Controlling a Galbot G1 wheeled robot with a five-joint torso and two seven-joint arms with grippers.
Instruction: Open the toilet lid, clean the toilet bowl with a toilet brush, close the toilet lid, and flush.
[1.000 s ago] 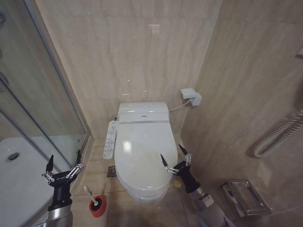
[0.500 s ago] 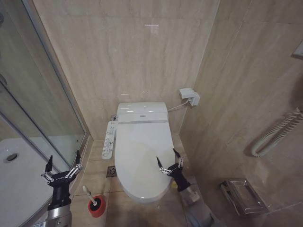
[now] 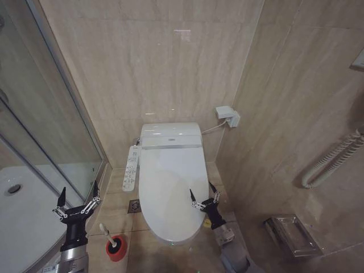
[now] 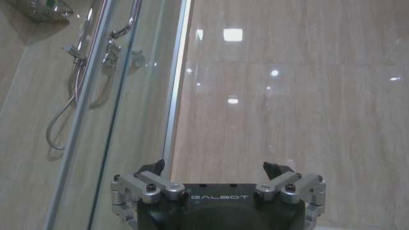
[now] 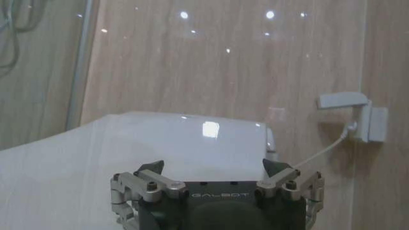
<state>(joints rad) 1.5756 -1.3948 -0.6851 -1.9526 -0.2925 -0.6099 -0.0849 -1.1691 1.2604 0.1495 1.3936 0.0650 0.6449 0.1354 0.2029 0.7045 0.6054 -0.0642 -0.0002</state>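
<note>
The toilet lid (image 3: 170, 190) lies closed on the toilet bowl (image 3: 172, 238), against the rear wall. The control panel (image 3: 131, 168) is mounted along the toilet's left side. The toilet brush (image 3: 109, 236) stands in its holder (image 3: 117, 249) on the floor, left of the bowl's front. The shower tray (image 3: 23, 219) lies further left. The right gripper (image 3: 204, 196) sits at the lid's right edge; the left gripper (image 3: 77, 201) is above the shower tray's edge.

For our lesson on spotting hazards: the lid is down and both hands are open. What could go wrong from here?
1. The right hand is at the closed toilet lid's right edge. Its pointed fingers might slip off or scratch the glossy surface.
2. The control panel lies along the lid's left side; a swinging lid or arm may knock it.
3. The toilet brush stands in its red holder close beside the left hand; a careless reach could tip it.
</note>
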